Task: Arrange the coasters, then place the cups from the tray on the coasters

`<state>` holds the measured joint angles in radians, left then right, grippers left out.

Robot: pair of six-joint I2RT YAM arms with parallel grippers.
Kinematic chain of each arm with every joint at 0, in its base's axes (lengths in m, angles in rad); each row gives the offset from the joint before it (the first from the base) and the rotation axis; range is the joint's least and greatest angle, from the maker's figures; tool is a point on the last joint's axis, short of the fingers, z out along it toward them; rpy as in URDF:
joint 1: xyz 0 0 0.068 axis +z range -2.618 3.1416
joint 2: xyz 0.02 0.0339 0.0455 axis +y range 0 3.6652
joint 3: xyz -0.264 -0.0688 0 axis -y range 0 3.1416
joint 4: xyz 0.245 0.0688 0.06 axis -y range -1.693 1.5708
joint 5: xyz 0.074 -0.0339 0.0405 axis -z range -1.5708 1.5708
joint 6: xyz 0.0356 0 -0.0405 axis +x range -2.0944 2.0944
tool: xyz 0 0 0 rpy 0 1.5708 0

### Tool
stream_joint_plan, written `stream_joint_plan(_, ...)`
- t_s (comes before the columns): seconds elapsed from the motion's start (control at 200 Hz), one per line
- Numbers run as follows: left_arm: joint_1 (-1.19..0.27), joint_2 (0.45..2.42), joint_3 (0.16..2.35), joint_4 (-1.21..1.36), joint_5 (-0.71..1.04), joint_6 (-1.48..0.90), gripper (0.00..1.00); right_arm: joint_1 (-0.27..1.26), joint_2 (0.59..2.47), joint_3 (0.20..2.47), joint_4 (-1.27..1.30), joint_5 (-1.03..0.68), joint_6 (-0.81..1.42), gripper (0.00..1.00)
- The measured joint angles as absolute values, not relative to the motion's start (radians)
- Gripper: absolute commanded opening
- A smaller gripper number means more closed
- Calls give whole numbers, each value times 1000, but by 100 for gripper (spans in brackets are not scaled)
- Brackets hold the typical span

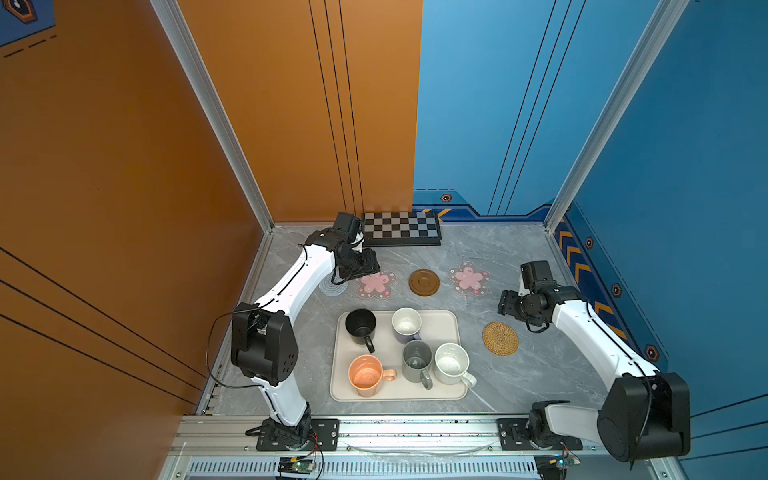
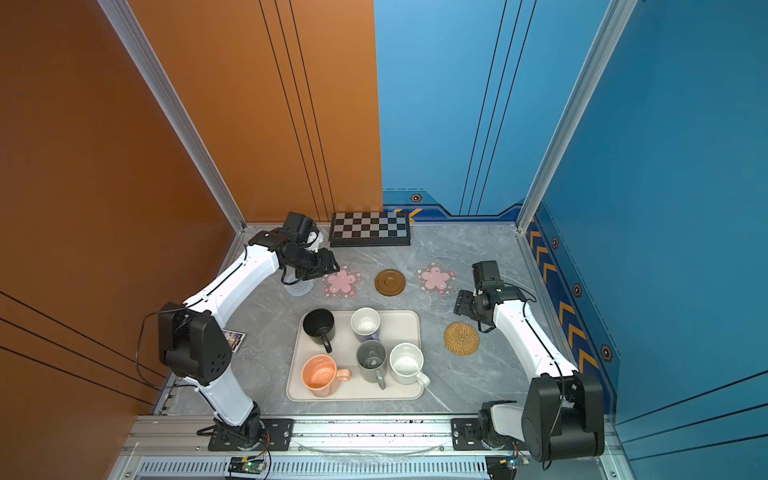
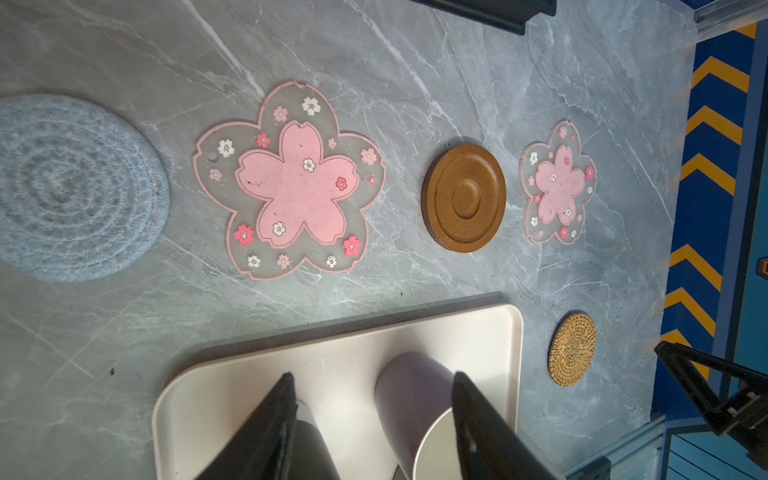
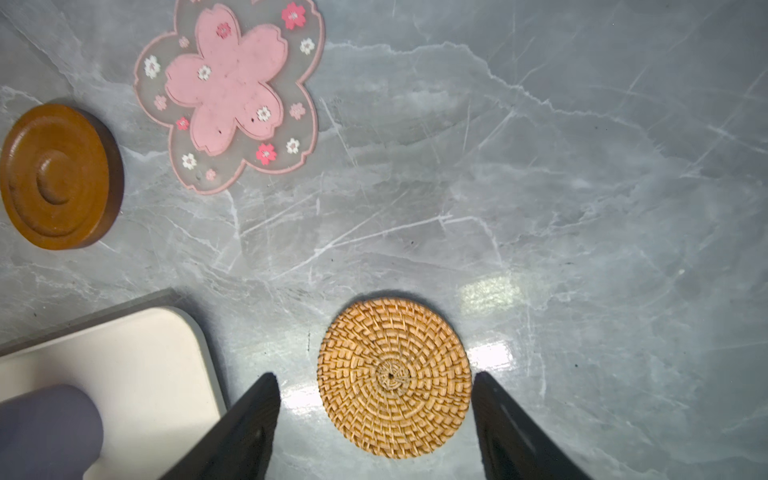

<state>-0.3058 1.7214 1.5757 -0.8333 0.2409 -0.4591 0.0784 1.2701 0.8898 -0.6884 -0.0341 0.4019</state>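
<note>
Coasters first: four lie in a row on the worktop (image 1: 498,257). We see the left end effector (image 3: 372,376) hovering over one end of that row, fingers set apart with nothing between them. Right below it is the pale blue-grey coaster (image 1: 332,286), partly hidden by the arm in both top views. The nearer pink flower coaster (image 1: 376,283) lies just beside that one. Farther along from this end effector come the brown wooden coaster (image 1: 424,282) and the farther pink flower coaster (image 1: 468,278).

Over to the right end effector (image 4: 376,374): fingers wide, empty. The woven rattan coaster (image 1: 500,338) lies flat close below it, untouched and apart from the row.

Between the two end effectors sits the tray (image 1: 440,390), and we count all five cups upright on it. The black cup (image 1: 360,326) stands at the corner nearest the left end effector, with the lavender cup (image 1: 406,324) next to it. The orange cup (image 1: 365,376), grey cup (image 1: 416,360) and white speckled cup (image 1: 451,363) stand along the side farther from both. No coaster carries a cup yet. Just beyond the left end effector, against the wall, lies the checkerboard (image 1: 401,228).
</note>
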Motion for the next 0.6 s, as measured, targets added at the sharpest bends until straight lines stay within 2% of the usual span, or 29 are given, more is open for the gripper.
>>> stream_joint_plan(0.195, -306, 1653, 1549, -864, 197, -432, 61, 83, 1235, 824, -707, -39, 402, 74)
stream_joint_plan(0.43, -301, 1580, 1498, -886, 150, -426, 61, 104, 1232, 801, -704, -54, 402, 68)
stream_joint_plan(0.526, -301, 1566, 1479, -888, 132, -430, 61, 118, 1232, 775, -703, -59, 403, 60)
stream_joint_plan(0.601, -302, 1565, 1469, -889, 123, -434, 61, 125, 1232, 760, -703, -62, 408, 48)
